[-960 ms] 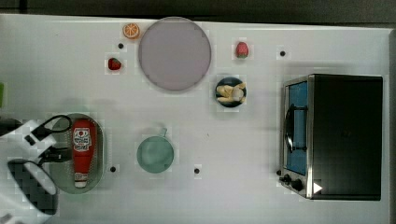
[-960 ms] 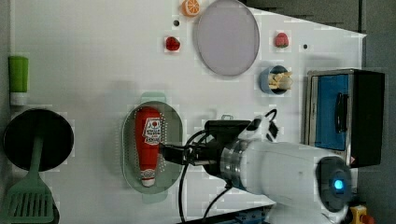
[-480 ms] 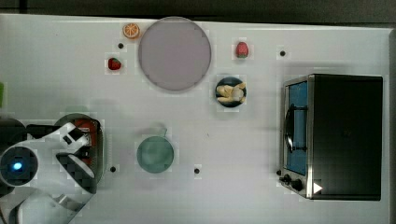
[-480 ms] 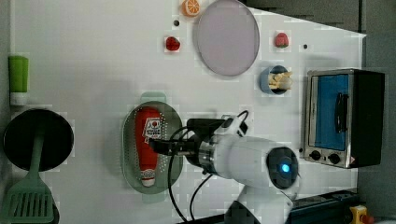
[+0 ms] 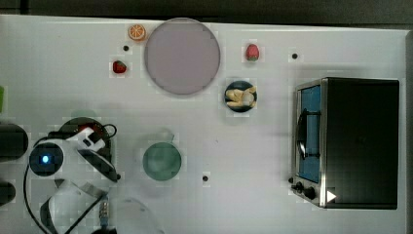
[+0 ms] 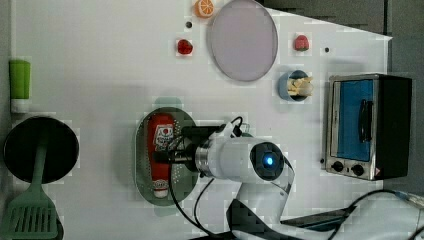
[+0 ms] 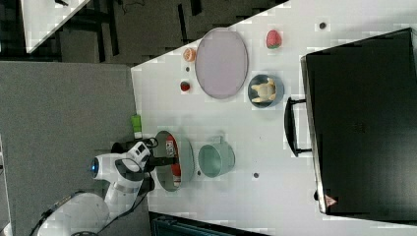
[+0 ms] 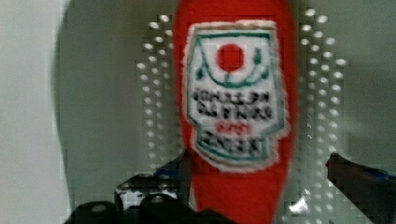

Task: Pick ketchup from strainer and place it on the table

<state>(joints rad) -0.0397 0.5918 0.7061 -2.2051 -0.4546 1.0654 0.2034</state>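
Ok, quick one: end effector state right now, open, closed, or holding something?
End effector: open, one finger on each side of the ketchup lying in the strainer; not gripping it yet.

Ketchup: lying lengthwise inside strainer
Gripper: hanging open over ketchup in strainer

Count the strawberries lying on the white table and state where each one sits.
2. One strawberry lies at the top view's left of the round plate, below the orange slice; the other strawberry lies at the plate's right. None seems hidden.
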